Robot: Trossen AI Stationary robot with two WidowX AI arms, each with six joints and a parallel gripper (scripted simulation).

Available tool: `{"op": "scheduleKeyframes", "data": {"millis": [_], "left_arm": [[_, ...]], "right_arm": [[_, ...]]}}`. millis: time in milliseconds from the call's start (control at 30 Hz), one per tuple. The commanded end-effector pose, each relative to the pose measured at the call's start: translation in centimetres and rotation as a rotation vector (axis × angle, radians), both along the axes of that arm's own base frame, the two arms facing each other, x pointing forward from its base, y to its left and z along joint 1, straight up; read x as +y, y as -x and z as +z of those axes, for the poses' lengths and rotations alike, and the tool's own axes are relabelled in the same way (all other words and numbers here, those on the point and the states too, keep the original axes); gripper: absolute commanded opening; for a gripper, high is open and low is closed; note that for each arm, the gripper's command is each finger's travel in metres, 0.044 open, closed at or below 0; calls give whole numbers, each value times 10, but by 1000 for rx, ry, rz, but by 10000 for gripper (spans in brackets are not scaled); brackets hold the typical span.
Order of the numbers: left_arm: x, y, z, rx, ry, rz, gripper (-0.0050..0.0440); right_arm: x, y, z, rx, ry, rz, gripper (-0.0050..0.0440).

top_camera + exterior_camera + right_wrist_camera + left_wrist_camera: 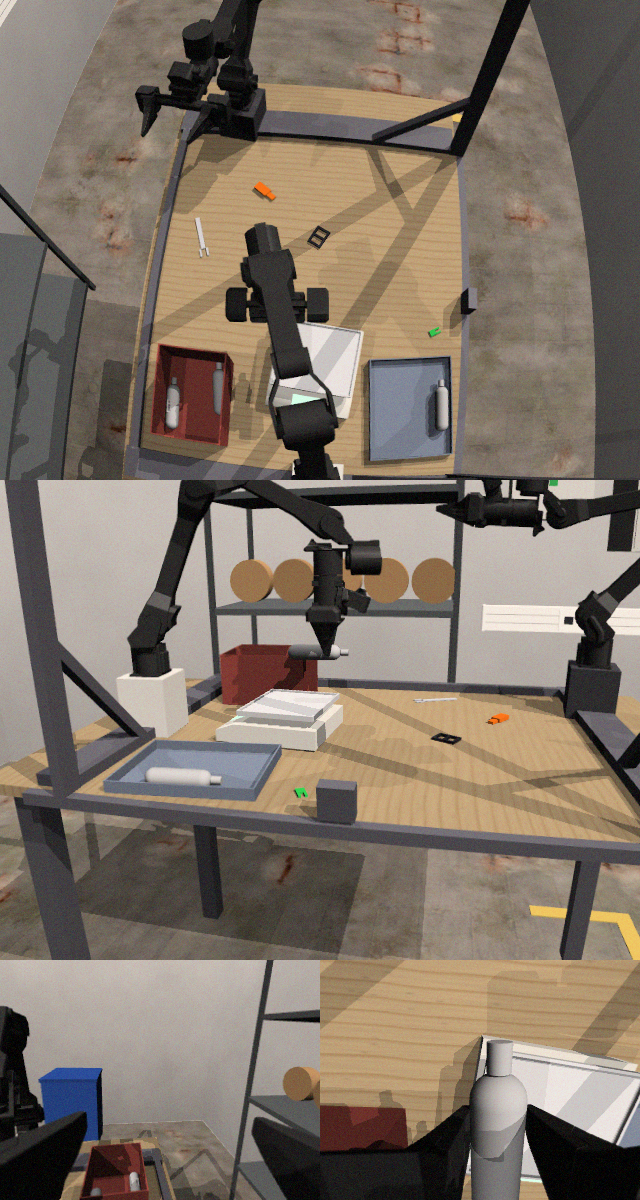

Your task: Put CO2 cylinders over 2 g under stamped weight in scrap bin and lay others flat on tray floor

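Note:
My left gripper (325, 650) is shut on a grey CO2 cylinder (315, 652) and holds it level in the air, above the table by the far edge of the white scale (283, 721). The left wrist view shows the cylinder (498, 1125) between the fingers, its neck pointing away, with the scale plate (560, 1105) below. The scale plate is empty. The red scrap bin (191, 395) holds two cylinders. The blue-grey tray (409, 408) holds one cylinder (440, 404) lying flat. My right gripper (166, 134) is open and empty, raised high at the table's far corner.
An orange block (264, 190), a white tool (200, 236), a black frame (317, 237), a green clip (434, 332) and a dark grey block (468, 300) lie on the table. A shelf with brown rolls (341, 580) stands behind the bin.

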State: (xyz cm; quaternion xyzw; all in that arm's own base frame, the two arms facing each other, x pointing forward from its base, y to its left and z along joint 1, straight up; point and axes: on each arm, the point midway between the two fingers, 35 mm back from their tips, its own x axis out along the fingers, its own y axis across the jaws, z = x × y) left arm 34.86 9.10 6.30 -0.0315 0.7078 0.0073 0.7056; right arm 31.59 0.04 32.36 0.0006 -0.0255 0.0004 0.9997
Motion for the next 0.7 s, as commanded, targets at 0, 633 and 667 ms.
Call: {"op": "scheduleKeyframes", "data": {"millis": [0, 633, 667], "left_arm": [[-3, 0, 10, -30, -6, 5, -50], [-70, 37, -8, -27, -2, 4, -50], [-71, 37, -8, -27, -2, 3, -50]], "right_arm": [[-1, 1, 5, -10, 9, 1, 440], [4, -6, -4, 324, 343, 368, 440], [5, -4, -6, 341, 345, 388, 440]]}}
